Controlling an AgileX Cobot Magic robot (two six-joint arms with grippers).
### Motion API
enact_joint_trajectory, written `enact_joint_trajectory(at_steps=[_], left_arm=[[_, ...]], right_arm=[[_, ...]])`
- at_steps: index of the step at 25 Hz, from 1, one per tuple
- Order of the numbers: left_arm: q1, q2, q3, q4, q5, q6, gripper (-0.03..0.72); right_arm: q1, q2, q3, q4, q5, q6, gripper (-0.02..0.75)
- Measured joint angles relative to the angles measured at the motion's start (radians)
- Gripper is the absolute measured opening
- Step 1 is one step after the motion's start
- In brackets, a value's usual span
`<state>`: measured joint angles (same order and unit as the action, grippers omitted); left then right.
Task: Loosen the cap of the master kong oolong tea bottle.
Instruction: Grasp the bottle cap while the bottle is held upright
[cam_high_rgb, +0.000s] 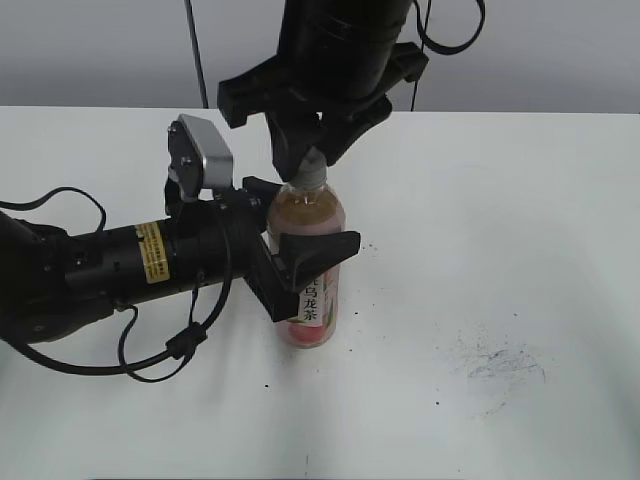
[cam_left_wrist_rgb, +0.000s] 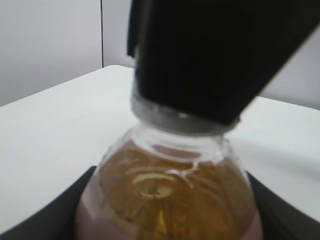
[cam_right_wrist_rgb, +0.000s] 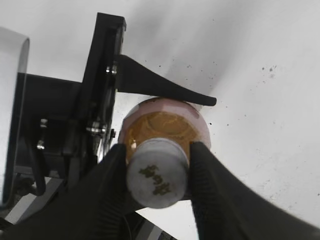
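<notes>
The master kong oolong tea bottle (cam_high_rgb: 312, 215) stands upright on the white table, amber tea inside, pink label with black characters. My left gripper (cam_high_rgb: 300, 250) reaches in from the left and is shut on the bottle's body; its black fingers show at both sides of the bottle (cam_left_wrist_rgb: 170, 200) in the left wrist view. My right gripper (cam_high_rgb: 312, 160) comes down from above and is part open around the white-grey cap (cam_right_wrist_rgb: 157, 172). Its two black fingers stand at the cap's sides (cam_right_wrist_rgb: 157, 175), not yet pressing it. The cap's rim (cam_left_wrist_rgb: 180, 120) shows under the black finger in the left wrist view.
The white table (cam_high_rgb: 500, 250) has dark scuff marks (cam_high_rgb: 500, 362) at the front right and small specks near the bottle. A grey wall stands behind the table's far edge. The left arm and its cables (cam_high_rgb: 100, 270) lie across the left side.
</notes>
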<state>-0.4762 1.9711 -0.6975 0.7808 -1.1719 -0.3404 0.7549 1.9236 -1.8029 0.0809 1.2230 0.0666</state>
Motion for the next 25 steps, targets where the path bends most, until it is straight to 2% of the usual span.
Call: enact_joint_trajectory(at_steps=[2, 11, 16, 25], left_arm=[[0.000, 0.000, 0.000, 0.000, 0.000, 0.000, 0.446], [0.000, 0.000, 0.000, 0.000, 0.000, 0.000, 0.446], [0.000, 0.000, 0.000, 0.000, 0.000, 0.000, 0.446], [0.000, 0.000, 0.000, 0.001, 0.000, 0.000, 0.446]], right_arm=[[0.000, 0.000, 0.000, 0.000, 0.000, -0.005, 0.276], [0.000, 0.000, 0.000, 0.004, 0.000, -0.029, 0.276], [0.000, 0.000, 0.000, 0.017, 0.000, -0.032, 0.333], [0.000, 0.000, 0.000, 0.022, 0.001, -0.034, 0.344]])
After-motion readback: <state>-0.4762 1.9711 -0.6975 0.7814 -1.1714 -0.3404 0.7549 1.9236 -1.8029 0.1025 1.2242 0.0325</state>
